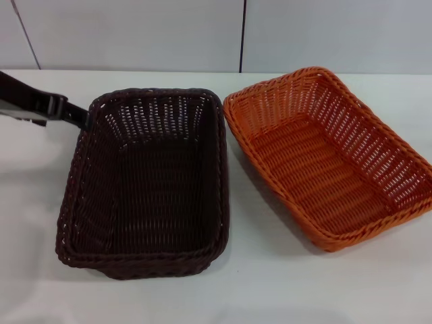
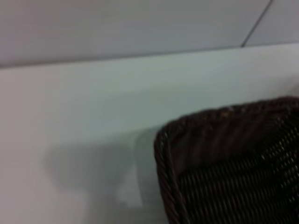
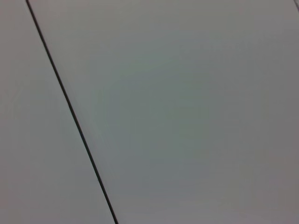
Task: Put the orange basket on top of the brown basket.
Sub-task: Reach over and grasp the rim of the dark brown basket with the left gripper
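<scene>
The brown basket (image 1: 145,182) stands upright on the white table, left of centre in the head view. The orange basket (image 1: 331,155) stands upright to its right, turned at an angle, its far-left corner close to the brown basket but apart from it. Both are empty. My left gripper (image 1: 82,116) reaches in from the left edge and sits at the brown basket's far left corner, right by the braided rim. The left wrist view shows one corner of the brown basket (image 2: 233,163) close up. My right gripper is out of view.
The white table (image 1: 270,283) runs to a pale panelled wall (image 1: 202,34) behind the baskets. The right wrist view shows only a pale surface with a dark seam (image 3: 70,112).
</scene>
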Action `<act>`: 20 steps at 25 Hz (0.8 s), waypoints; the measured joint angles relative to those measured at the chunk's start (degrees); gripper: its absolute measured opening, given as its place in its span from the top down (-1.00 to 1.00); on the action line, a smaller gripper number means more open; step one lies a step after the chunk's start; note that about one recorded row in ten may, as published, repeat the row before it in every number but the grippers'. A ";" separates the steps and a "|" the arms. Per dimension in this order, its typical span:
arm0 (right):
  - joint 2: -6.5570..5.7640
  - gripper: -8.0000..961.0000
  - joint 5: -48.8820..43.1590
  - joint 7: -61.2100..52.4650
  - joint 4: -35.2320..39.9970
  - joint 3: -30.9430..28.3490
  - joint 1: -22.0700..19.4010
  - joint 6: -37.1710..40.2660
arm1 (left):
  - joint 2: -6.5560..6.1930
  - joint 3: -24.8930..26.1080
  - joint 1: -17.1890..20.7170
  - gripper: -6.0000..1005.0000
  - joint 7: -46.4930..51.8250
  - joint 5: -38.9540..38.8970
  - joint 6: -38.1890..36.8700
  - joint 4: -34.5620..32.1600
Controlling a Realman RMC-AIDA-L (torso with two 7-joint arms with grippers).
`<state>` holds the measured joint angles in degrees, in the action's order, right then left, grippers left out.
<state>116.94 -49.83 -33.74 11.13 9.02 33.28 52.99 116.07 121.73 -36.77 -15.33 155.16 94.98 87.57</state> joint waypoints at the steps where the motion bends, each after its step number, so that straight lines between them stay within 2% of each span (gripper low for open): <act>1: 0.00 -0.38 0.00 0.00 0.00 0.00 0.00 0.00 | 0.20 0.03 0.05 -0.52 0.01 0.04 0.09 -0.10; 3: -0.04 -0.38 0.00 0.03 -0.06 0.01 0.08 0.00 | 0.97 0.34 0.34 -0.52 0.08 0.27 -0.10 -0.60; 6: -0.05 -0.38 0.00 0.04 -0.30 -0.03 0.11 0.00 | 1.46 0.70 0.61 -0.51 0.16 0.84 -0.78 -2.59; 20: -0.05 -0.38 0.00 0.08 -0.66 0.41 0.01 0.01 | 1.78 -0.86 0.63 -0.47 -0.36 0.56 -6.80 -13.95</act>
<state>116.88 -49.83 -33.66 10.48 9.43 33.29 53.00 117.85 120.87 -36.14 -15.70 155.72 88.18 73.62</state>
